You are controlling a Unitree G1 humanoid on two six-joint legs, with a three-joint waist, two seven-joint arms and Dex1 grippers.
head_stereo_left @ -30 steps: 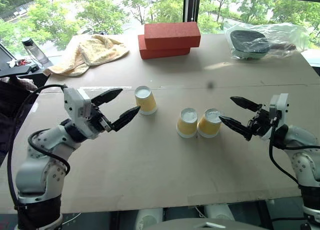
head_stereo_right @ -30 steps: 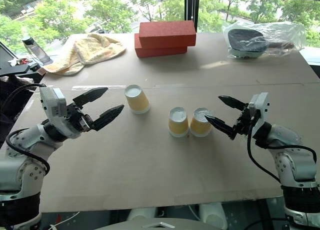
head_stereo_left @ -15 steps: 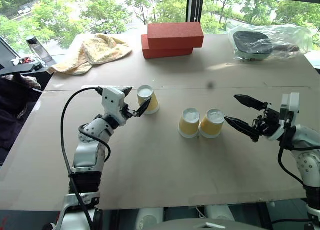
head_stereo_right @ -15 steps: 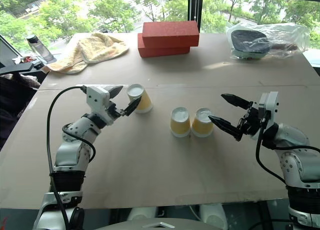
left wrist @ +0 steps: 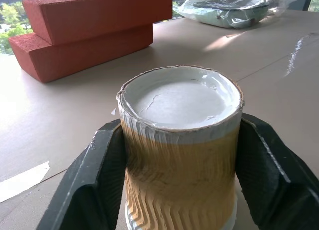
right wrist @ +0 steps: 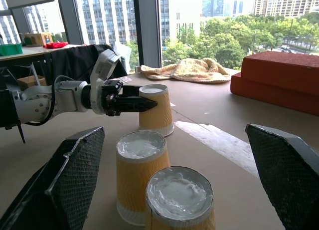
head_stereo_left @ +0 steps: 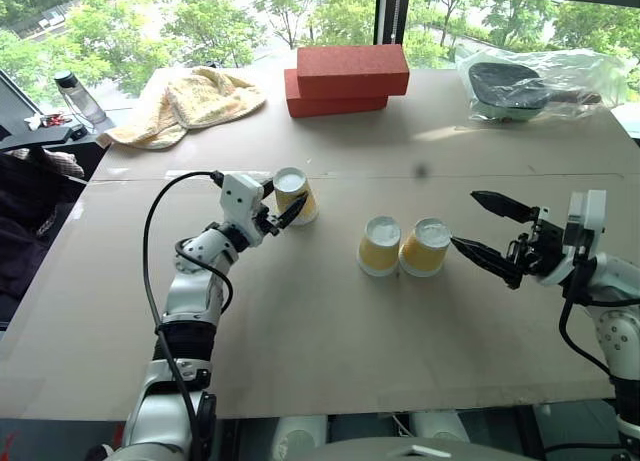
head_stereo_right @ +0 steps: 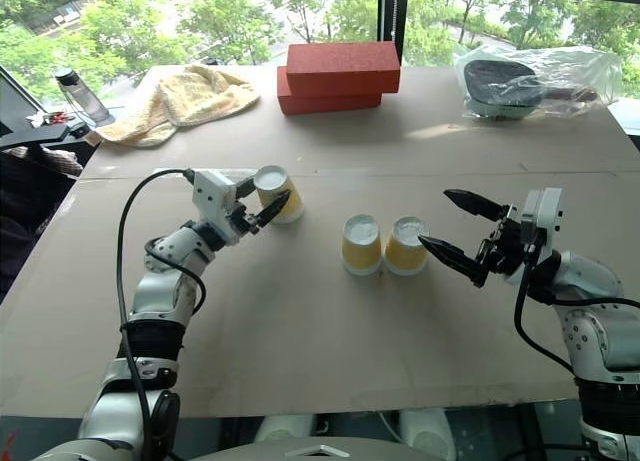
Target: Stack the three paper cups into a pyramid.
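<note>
On the brown bench point(head_stereo_right: 330, 341), two upside-down yellow paper cups point(head_stereo_right: 384, 245) stand side by side, touching, near the middle. A third cup point(head_stereo_right: 278, 193) stands to their left, with the left claw point(head_stereo_right: 255, 206) closed around it. The right claw point(head_stereo_right: 455, 226) spreads wide just right of the pair. At the far edge lie two stacked red bricks point(head_stereo_right: 335, 74), a yellow towel point(head_stereo_right: 180, 101) and a plastic-wrapped item point(head_stereo_right: 530, 79).

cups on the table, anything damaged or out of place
All three stand upside down. The lone cup, clamped between the left gripper jaws, has wavy creases down its side and a ragged top edge. The two cups side by side look fine.
</note>
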